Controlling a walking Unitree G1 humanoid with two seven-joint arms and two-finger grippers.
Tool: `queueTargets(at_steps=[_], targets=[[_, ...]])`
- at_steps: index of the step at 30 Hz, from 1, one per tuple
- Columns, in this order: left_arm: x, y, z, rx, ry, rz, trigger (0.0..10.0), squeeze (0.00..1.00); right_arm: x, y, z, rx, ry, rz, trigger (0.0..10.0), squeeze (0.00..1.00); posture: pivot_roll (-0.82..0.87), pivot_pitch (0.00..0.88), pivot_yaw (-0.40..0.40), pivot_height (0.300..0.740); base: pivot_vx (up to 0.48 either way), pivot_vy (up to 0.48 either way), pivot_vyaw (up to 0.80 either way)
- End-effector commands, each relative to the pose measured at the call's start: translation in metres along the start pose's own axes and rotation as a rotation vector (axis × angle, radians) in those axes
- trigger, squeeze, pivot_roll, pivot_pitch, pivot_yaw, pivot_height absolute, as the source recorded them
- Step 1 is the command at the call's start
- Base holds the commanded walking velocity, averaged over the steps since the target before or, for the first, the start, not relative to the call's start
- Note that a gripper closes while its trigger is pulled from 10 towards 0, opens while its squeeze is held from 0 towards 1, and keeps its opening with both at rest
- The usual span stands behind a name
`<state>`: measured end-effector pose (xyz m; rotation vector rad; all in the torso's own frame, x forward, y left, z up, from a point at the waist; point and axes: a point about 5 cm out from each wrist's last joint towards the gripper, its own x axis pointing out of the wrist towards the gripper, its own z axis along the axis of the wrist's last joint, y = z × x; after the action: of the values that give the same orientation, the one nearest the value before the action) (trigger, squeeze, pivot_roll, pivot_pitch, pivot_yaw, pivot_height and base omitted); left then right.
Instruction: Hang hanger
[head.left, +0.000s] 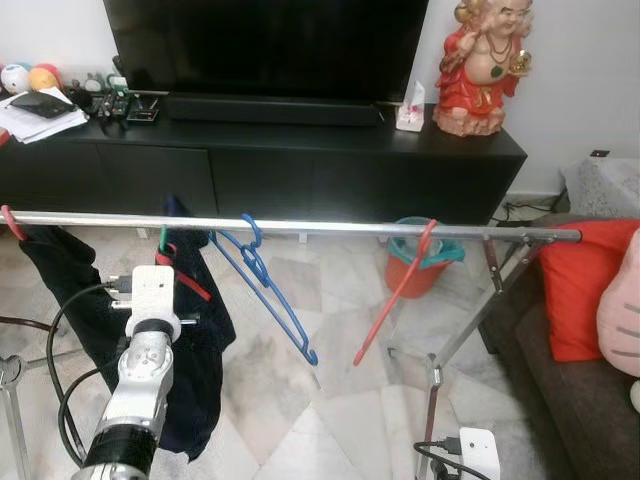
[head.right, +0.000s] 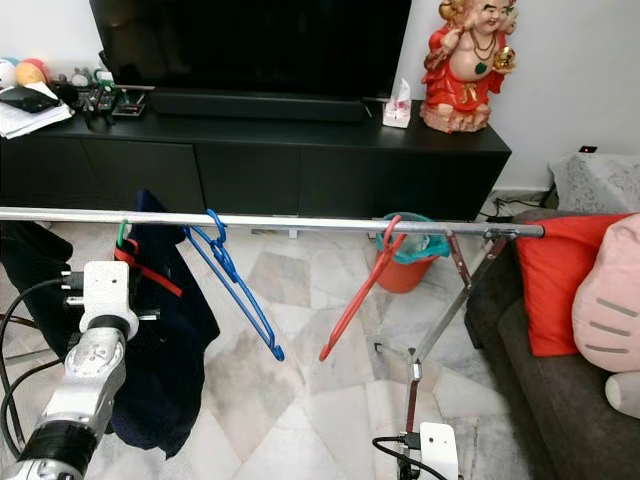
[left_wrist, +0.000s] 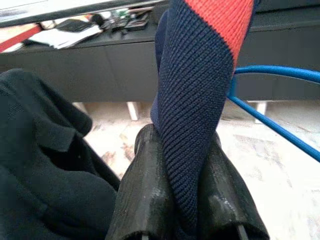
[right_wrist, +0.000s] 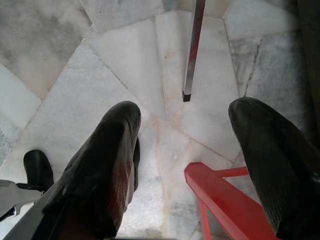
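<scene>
A long silver metal clothes rail (head.left: 330, 227) runs across the room on slanted metal legs (head.left: 470, 335) that stand on the pale marble tile floor (head.left: 300, 400). 2 bare hangers hook over it: a blue plastic hanger (head.left: 265, 280) near the middle and a red plastic hanger (head.left: 398, 290) further right, both tilted. Left of them a dark navy knitted garment with a red stripe (head.left: 195, 320) hangs on a green-hooked hanger (head.left: 163, 238), and a black garment (head.left: 60, 275) hangs near the rail's left end.

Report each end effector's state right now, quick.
Left end effector: shut on the navy and orange garment by the rail.
Right end effector: open, holding nothing, above the floor near a red hanger.
</scene>
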<state>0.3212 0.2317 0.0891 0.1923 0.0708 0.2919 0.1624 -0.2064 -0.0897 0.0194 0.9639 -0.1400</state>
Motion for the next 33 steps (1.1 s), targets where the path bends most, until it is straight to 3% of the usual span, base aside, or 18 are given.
queueTargets(at_steps=[1, 13, 16, 23, 29, 33], targets=[[0.008, 0.004, 0.011, -0.020, -0.040, 0.034, 10.0, 0.00, 0.000, -0.003, 0.000, 0.004, 0.007, -0.004, 10.0, 0.00, -0.06, 0.000, -0.085, 0.740, 0.000, 0.000, 0.00], [0.028, 0.005, 0.018, -0.004, 0.020, 0.057, 10.0, 0.00, 0.000, -0.003, 0.000, 0.003, 0.010, 0.000, 10.0, 0.00, -0.06, 0.000, -0.087, 0.740, 0.000, 0.000, 0.00], [0.031, 0.002, 0.013, 0.014, 0.087, 0.033, 10.0, 0.00, 0.000, -0.003, 0.000, 0.004, 0.013, 0.003, 10.0, 0.00, -0.06, 0.000, -0.084, 0.740, 0.000, 0.000, 0.00], [0.027, -0.012, -0.001, 0.048, 0.168, -0.069, 10.0, 0.00, 0.000, -0.002, 0.000, 0.003, 0.020, 0.007, 10.0, 0.00, -0.06, 0.000, -0.083, 0.740, 0.000, 0.000, 0.00], [0.021, -0.013, -0.013, 0.077, 0.204, -0.097, 10.0, 0.00, 0.000, -0.001, 0.000, 0.008, 0.021, 0.008, 10.0, 0.00, -0.06, 0.000, -0.080, 0.740, 0.000, 0.000, 0.00], [0.009, -0.016, -0.034, 0.128, 0.274, -0.151, 10.0, 0.00, 0.000, -0.001, 0.000, 0.013, 0.024, 0.009, 10.0, 0.00, -0.05, 0.000, -0.082, 0.740, 0.000, 0.000, 0.00]])
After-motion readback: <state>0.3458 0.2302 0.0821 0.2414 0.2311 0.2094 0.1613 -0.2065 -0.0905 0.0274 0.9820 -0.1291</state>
